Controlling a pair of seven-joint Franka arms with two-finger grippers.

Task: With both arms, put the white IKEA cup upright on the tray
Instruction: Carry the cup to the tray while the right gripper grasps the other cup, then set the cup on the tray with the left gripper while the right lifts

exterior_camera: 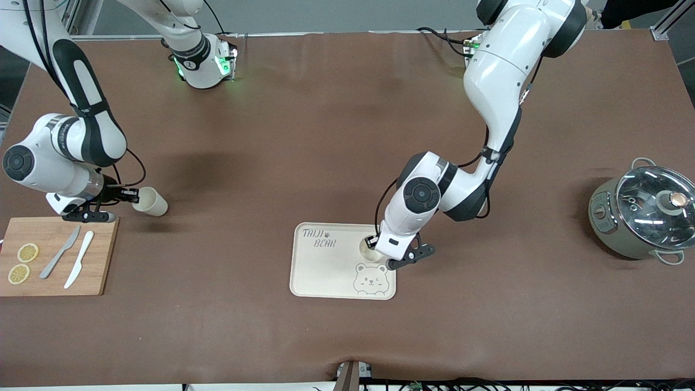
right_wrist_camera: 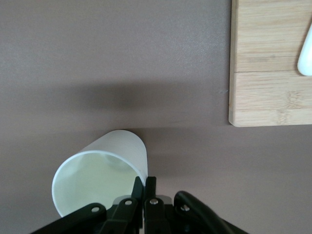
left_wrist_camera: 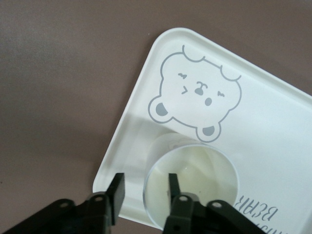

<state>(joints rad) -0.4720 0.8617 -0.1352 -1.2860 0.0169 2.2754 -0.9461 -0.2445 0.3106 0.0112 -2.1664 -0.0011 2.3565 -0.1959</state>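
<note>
A white cup [exterior_camera: 367, 251] stands upright on the cream bear tray [exterior_camera: 326, 271], beside the bear drawing. My left gripper [exterior_camera: 373, 244] is over it and open, one finger inside the cup [left_wrist_camera: 195, 180] and one outside, astride the rim at the tray's [left_wrist_camera: 273, 122] edge; the left gripper [left_wrist_camera: 144, 178] does not pinch it. My right gripper [exterior_camera: 133, 195] is shut on the rim of a second white cup [exterior_camera: 152, 202], which is tipped on its side low over the table. The right wrist view shows this cup's open mouth [right_wrist_camera: 97, 180] and the right gripper [right_wrist_camera: 145, 181] pinching its wall.
A wooden cutting board [exterior_camera: 54, 255] with two lemon slices, a grey knife and a white knife lies at the right arm's end, next to the right gripper; its corner shows in the right wrist view [right_wrist_camera: 270, 63]. A lidded grey pot [exterior_camera: 640, 212] stands at the left arm's end.
</note>
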